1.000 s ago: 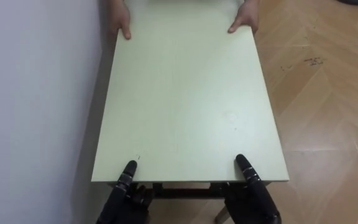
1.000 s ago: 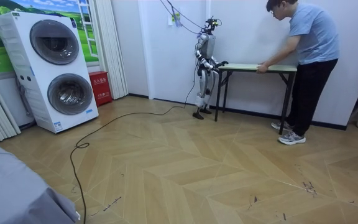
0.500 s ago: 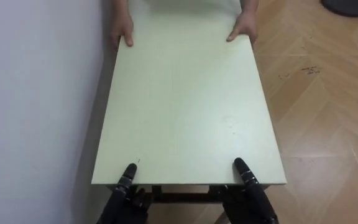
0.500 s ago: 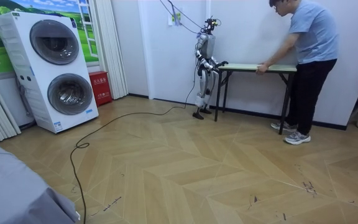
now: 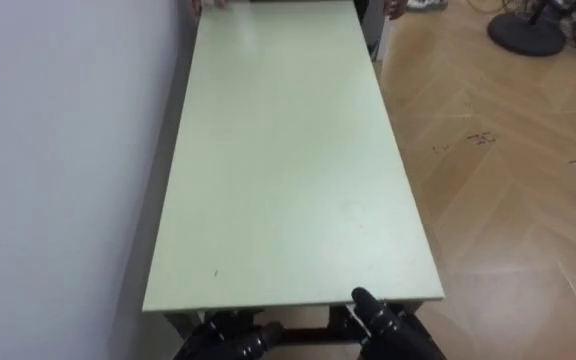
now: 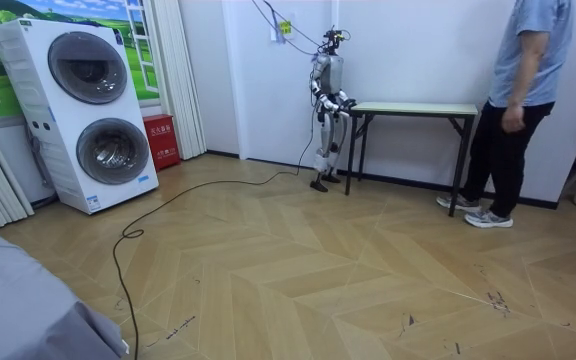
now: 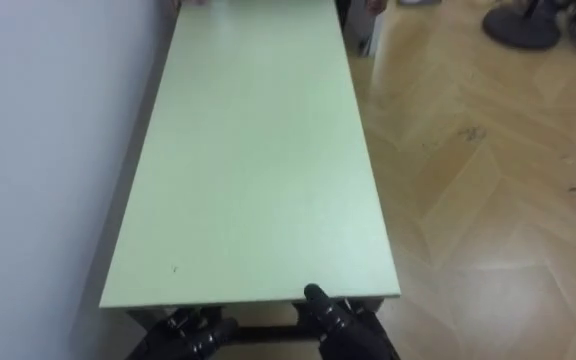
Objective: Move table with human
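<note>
Table: I see the table (image 5: 288, 170) standing on the floor (image 5: 513, 210), its long side along the wall (image 5: 58, 150) on my robot's left, pale green top bare.
Robot: stands upright at the table's short end, on the room view's left, facing along it.
Left hand: the left hand (image 5: 230, 342) is low, under the near edge by the left corner; I can't tell if it grips anything.
Right hand: the right hand (image 5: 388, 328) is under the near edge by the right corner, its tip poking up just at the edge; grip hidden, I can't tell.
Person: the person (image 6: 523, 90) stands upright at the far end, on the room view's right, one arm hanging by the body.
Far off: a black round base (image 5: 528, 35) sits on the floor past the table; stacked washers (image 6: 78, 110) are well apart, on the room view's left.
</note>
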Available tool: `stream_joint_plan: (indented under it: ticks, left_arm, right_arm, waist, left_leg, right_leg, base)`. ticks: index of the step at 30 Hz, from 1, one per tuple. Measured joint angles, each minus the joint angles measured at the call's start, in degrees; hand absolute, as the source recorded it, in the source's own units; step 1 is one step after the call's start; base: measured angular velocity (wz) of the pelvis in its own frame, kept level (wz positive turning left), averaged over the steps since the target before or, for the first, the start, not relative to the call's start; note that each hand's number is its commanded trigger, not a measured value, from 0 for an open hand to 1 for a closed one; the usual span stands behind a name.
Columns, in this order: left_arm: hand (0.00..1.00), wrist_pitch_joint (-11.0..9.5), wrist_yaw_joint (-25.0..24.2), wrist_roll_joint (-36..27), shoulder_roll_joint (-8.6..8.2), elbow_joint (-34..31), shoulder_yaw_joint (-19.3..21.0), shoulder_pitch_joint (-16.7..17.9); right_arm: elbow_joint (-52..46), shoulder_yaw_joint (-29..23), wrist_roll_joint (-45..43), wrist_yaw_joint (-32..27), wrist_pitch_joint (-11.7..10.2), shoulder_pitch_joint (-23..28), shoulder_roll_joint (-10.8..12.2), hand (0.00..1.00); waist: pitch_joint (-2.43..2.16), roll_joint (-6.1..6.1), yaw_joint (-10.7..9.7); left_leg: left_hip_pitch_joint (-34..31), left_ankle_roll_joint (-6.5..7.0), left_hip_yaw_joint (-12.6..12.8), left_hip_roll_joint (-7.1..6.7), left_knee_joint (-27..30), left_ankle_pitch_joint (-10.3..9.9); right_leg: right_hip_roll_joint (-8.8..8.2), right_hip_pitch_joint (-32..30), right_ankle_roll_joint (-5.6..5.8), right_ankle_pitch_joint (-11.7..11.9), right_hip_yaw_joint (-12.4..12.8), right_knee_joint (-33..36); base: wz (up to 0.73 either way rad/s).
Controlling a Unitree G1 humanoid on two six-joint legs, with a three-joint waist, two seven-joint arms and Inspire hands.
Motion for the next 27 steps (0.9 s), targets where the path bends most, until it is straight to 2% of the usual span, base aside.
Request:
stream_joint_plan:
  ticks: [10, 16, 18, 21, 22, 24, 27]
  left_arm:
    - [0.00, 0.0, -0.6, 0.0, 0.00, 2.9, 0.1, -0.1]
    - [0.00, -0.1, -0.4, 1.1, 0.11, 4.7, 0.2, -0.1]
    - [0.00, -0.1, 0.1, 3.8, 0.39, 4.9, 0.3, 0.3]
    - [0.00, -0.1, 0.4, 6.3, 0.81, 6.2, 0.8, 0.4]
    - [0.00, -0.3, 0.8, 7.1, 0.85, 7.6, 1.3, 0.4]
    - [0.00, -1.6, 2.0, 9.2, 1.32, 11.3, 2.3, -0.1]
    - [0.00, -2.6, 3.8, 10.4, 2.20, 15.7, 3.0, -0.7]
  right_arm:
    - [2.6, -0.3, -0.5, 4.2, 0.1, -0.1, -0.1, 0.00]
    - [4.6, -1.7, -4.3, 5.8, 0.4, -0.5, 0.1, 0.00]
    - [7.8, -2.4, -6.9, 5.6, 0.4, -1.1, 0.2, 0.00]
    - [12.0, -3.1, -11.1, 5.0, 0.3, -1.5, 0.0, 0.00]
    - [14.3, -4.3, -14.8, 4.5, 0.3, -1.6, 0.0, 0.00]
    - [19.6, -6.7, -22.3, 2.4, -0.6, -2.4, -0.2, 0.00]
    - [24.3, -8.2, -26.3, 0.4, -1.6, -4.0, -0.5, 0.00]
  waist:
    - [0.00, 0.05, -0.2]
    - [0.07, 0.02, -1.1]
    - [0.17, -0.22, -1.4]
    - [0.08, -0.34, -1.3]
    - [0.17, -0.56, -1.4]
    - [-0.22, -0.84, -1.4]
    - [-0.29, -0.99, -1.7]
  left_leg:
    - [0.5, -0.15, 0.2, 0.19, -0.2, 0.0]
    - [0.6, -0.16, 0.2, 0.19, -0.4, 0.0]
    - [0.5, -0.17, 0.2, 0.19, -0.5, 0.0]
    - [0.7, -0.19, 0.2, 0.23, -0.7, 0.0]
    - [1.0, -0.23, 0.2, 0.23, -1.0, 0.1]
    - [1.1, -0.30, 0.1, 0.23, -1.2, 0.0]
    - [1.3, -0.50, 0.0, 0.42, -1.2, -0.1]
  right_leg:
    - [0.16, 0.4, -0.07, 0.0, -0.1, -0.1]
    - [0.19, 0.4, -0.07, 0.0, 0.0, -0.1]
    - [0.22, 0.3, -0.07, 0.0, 0.0, -0.3]
    - [0.32, 0.6, -0.18, 0.1, -0.1, -1.0]
    - [0.36, 0.9, -0.18, 0.1, -0.1, -1.1]
    - [0.45, 1.4, -0.20, 0.2, -0.4, -2.0]
    - [0.72, 1.6, -0.28, 0.2, -0.5, -2.0]
  base:
    - [0.00]
    - [0.00]
    - [0.00]
    - [0.00]
    - [0.06]
    - [0.00]
    - [-0.01]
